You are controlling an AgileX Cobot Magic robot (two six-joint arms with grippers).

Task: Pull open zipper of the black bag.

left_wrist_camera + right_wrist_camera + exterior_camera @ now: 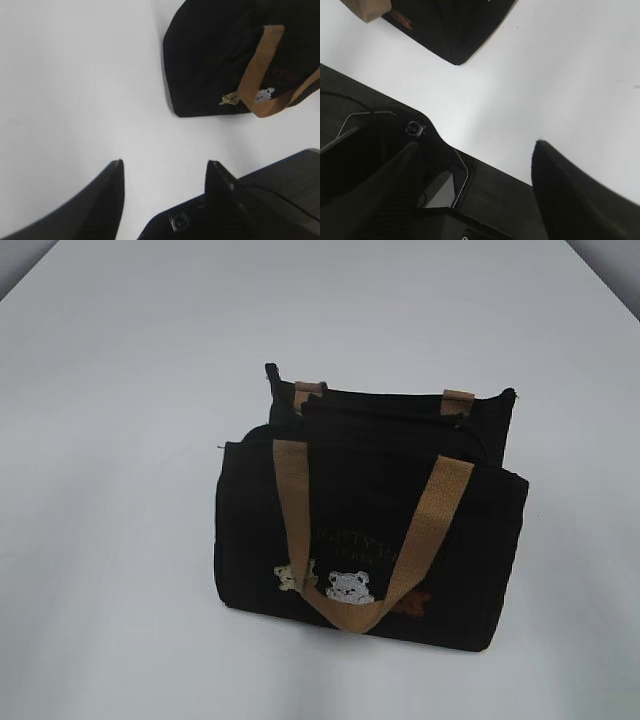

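The black bag (370, 540) stands in the middle of the white table, its tan handle (290, 510) hanging over the front with small bears (348, 586) below. The zipper (385, 436) runs as a dark curved line along the top edge; I cannot make out its pull tab. Behind it the bag's rear panel (480, 425) stands higher. Neither gripper shows in the exterior view. My left gripper (165, 163) is open over bare table, short of the bag's left end (210, 60). My right gripper (477, 150) is open too, away from the bag's corner (455, 35).
White table (110, 490) surrounds the bag on all sides. Its far corners (30, 260) show at the top of the exterior view. No other objects are in view.
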